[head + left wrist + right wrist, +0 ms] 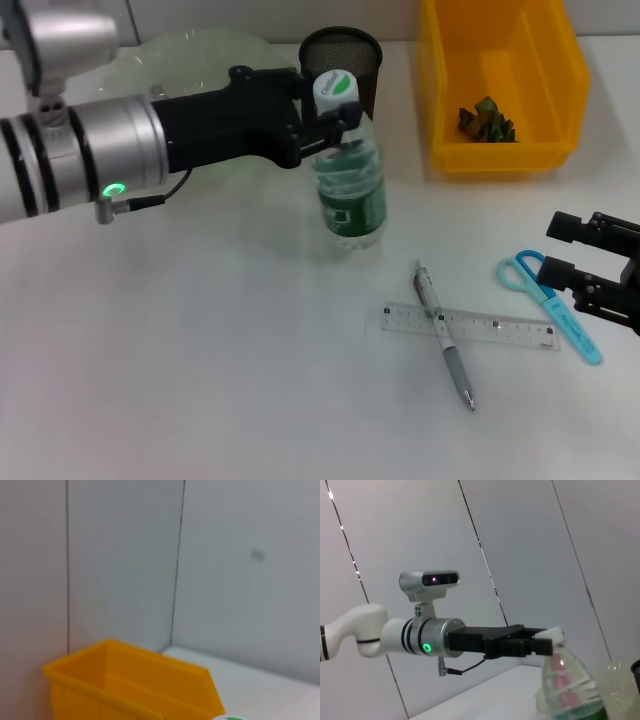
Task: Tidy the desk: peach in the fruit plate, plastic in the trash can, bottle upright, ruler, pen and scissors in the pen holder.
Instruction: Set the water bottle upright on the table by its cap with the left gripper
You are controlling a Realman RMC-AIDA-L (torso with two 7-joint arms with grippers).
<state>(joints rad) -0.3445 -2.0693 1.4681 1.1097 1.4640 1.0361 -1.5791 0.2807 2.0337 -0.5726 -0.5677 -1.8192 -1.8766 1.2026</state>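
Left pincer (335,122) clenched on the neck of the bottle (351,190), upright on the surface (200,350) before the pen holder (340,60), while the right pincer (575,262) hangs released over the scissors (555,305).

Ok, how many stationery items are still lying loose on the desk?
3: the pen lies crossed over the clear ruler, and the blue scissors lie beside them, partly under the right gripper. None seem hidden.
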